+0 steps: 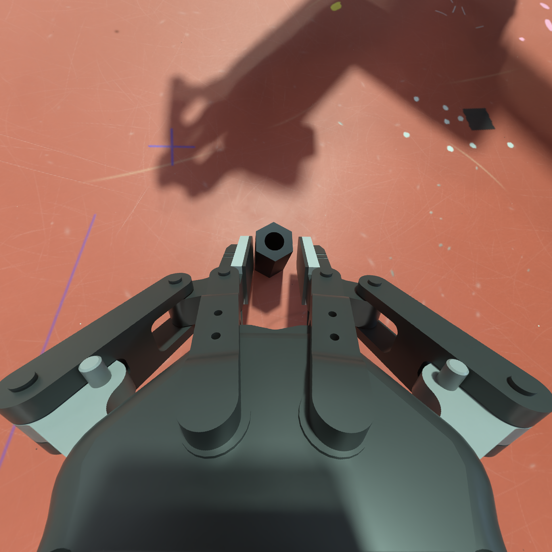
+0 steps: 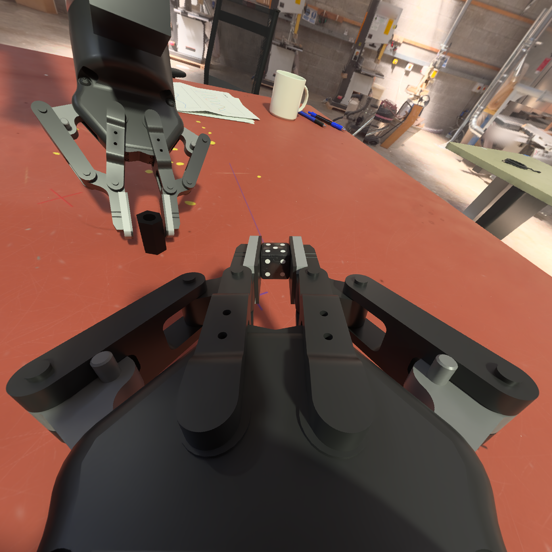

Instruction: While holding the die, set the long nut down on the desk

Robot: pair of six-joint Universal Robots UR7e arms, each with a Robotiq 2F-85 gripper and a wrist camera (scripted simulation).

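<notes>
The long nut (image 1: 273,249) is a dark hexagonal piece with a round bore. It stands upright on the red-brown desk (image 1: 388,239). My left gripper (image 1: 275,239) straddles it with the jaws slightly apart; a gap shows on the right side and a thin one on the left. The right wrist view shows the same: the nut (image 2: 151,236) rests on the desk between the left gripper's (image 2: 149,232) spread fingers. My right gripper (image 2: 275,240) is shut on a black die with white pips (image 2: 274,260), held well above the desk.
A cream mug (image 2: 287,95), sheets of paper (image 2: 215,103) and blue pens (image 2: 324,119) lie at the desk's far side. The desk edge runs along the right, with a green table (image 2: 493,167) beyond. A black patch (image 1: 478,119) and a purple cross (image 1: 171,146) mark the desk.
</notes>
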